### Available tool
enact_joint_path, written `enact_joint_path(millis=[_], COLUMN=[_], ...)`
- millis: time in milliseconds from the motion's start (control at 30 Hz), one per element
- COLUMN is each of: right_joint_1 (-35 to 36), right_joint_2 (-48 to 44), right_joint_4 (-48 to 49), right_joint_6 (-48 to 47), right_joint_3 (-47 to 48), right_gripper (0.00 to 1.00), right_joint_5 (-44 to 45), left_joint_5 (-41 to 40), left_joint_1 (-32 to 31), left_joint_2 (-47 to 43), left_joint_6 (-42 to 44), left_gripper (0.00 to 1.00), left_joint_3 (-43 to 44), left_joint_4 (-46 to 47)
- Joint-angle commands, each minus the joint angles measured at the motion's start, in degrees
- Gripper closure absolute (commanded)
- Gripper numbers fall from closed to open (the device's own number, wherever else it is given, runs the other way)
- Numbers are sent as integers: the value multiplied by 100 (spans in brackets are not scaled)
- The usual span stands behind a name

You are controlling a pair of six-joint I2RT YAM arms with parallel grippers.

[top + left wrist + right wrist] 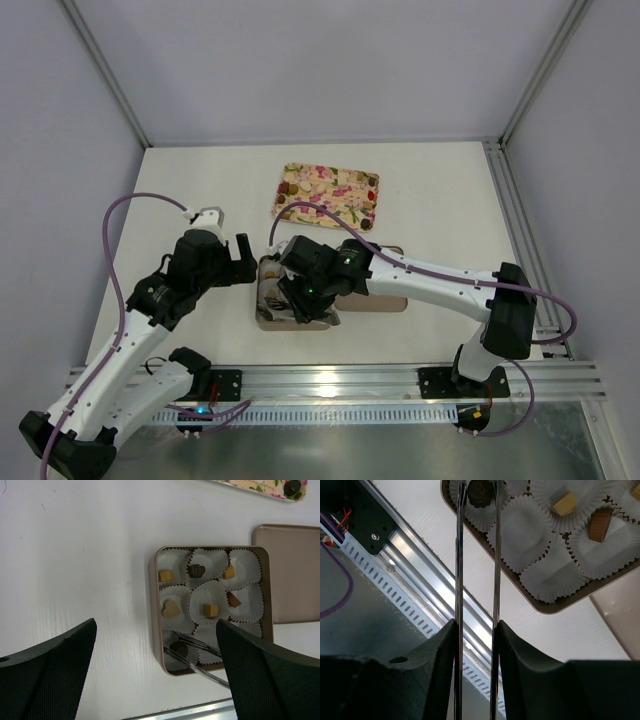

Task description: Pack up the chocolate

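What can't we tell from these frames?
- Top view: the contents of the square brown box are hidden under the right gripper.
- Left wrist view: a corner white paper cup sits mostly behind a finger of the left gripper.
- Right wrist view: the top edge cuts off the tips of the metal tweezers, so it is unclear whether they pinch the dark round chocolate.
- Top view: any chocolates on the flower-print tray are too small to tell from the print.

The right gripper (297, 300) hangs low over the square brown box (265, 310) and hides most of it, with a flat brown lid (385, 303) lying under its forearm. The left gripper (243, 262) sits just left of the box, its jaws spread toward it. The flower-print tray (326, 195) lies beyond both grippers, apart from the box.
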Motion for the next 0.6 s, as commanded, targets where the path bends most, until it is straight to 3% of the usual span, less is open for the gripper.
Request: enact_joint_path(millis=[0, 567], right_joint_1=[32, 32], right_joint_2=[-59, -173], right_joint_4=[204, 177], right_joint_6=[64, 73], right_joint_3=[31, 84], right_gripper=[60, 56], right_joint_5=[-6, 91], left_joint_5=[-84, -75], left_joint_1=[21, 21], left_joint_2=[-48, -66], left_joint_6=[26, 26], left_gripper=[0, 0], left_joint_3=[11, 11], left_joint_4=[34, 25])
